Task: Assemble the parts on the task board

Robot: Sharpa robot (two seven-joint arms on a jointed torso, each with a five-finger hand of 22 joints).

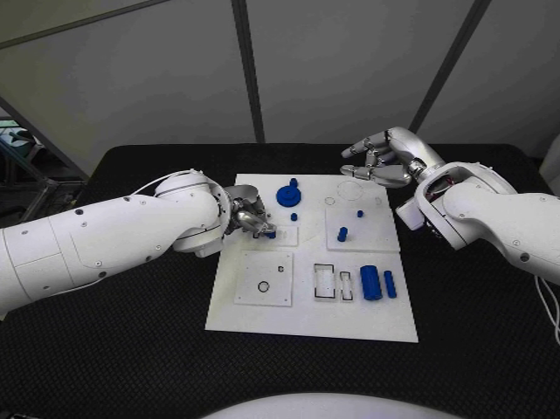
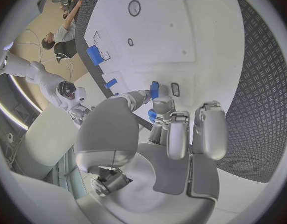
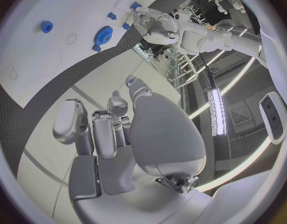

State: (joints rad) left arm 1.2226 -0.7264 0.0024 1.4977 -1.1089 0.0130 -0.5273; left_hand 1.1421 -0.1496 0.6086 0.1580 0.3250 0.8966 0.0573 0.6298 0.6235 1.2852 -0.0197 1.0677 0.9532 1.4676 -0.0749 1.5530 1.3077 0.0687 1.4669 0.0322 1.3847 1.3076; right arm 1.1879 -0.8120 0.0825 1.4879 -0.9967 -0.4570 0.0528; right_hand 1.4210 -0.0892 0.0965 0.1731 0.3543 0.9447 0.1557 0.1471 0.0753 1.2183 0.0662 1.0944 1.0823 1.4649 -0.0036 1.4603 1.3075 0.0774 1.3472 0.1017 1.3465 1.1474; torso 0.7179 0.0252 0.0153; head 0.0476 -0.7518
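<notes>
Left robot hand (image 2: 157, 115) pinches small blue part (image 2: 154, 90), long axis along fingers.

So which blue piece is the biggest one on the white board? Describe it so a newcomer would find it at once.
Start at the white board in the middle of the black table and go to its far edge. There, left of centre, lies a round blue gear. Its neighbours are small pegs and two cylinders; it alone is a wide toothed disc.
</notes>
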